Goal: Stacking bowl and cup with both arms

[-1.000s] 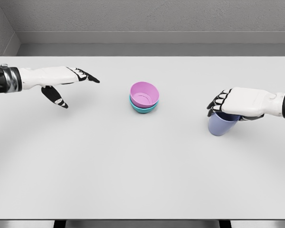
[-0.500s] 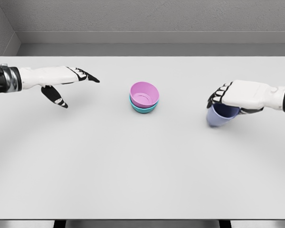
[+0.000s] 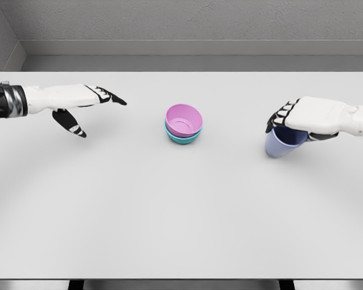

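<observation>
A pink bowl (image 3: 184, 119) sits nested in a teal bowl (image 3: 183, 138) at the middle of the white table (image 3: 169, 211). At the right, my right hand (image 3: 287, 124) is shut on a lavender cup (image 3: 280, 144), gripping its rim from above. The cup hangs tilted, its bottom pointing down and left, lifted off the table. My left hand (image 3: 88, 109) hovers at the far left with fingers spread, holding nothing, well apart from the bowls.
A grey wall (image 3: 187, 24) runs behind the table's far edge. The table's near edge lies along the bottom of the view.
The right hand has risen with the cup, lifting and tilting it. The left arm and the bowls have stayed put.
</observation>
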You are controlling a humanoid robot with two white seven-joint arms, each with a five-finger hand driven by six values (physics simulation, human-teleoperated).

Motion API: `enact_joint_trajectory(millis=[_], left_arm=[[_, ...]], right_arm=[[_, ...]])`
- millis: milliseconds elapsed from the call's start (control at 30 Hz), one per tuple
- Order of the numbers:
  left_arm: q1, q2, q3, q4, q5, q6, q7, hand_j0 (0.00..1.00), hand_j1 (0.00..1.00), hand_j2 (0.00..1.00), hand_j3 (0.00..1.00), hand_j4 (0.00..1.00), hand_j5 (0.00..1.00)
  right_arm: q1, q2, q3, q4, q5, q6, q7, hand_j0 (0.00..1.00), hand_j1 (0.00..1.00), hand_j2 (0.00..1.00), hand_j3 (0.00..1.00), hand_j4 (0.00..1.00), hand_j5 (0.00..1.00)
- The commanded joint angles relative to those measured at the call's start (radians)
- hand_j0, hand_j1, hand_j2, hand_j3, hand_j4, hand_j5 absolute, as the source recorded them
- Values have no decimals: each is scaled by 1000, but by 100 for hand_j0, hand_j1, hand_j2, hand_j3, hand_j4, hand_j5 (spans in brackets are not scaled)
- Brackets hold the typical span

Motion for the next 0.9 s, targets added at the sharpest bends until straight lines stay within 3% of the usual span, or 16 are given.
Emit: enact_joint_trajectory(millis=[0,433,867], left_arm=[[2,1,2,0,6,3,1,100,100,100,100,100,100],[0,1,2,0,6,3,1,100,100,100,100,100,100],[2,1,2,0,6,3,1,100,100,100,100,100,100]], right_arm=[[0,2,-21,9,-5,3,0,71,71,71,71,71,71],[-66,136,-49,92,-25,3,0,72,72,72,72,72,72],[-86,149,-63,98,-42,3,0,72,72,72,72,72,72]])
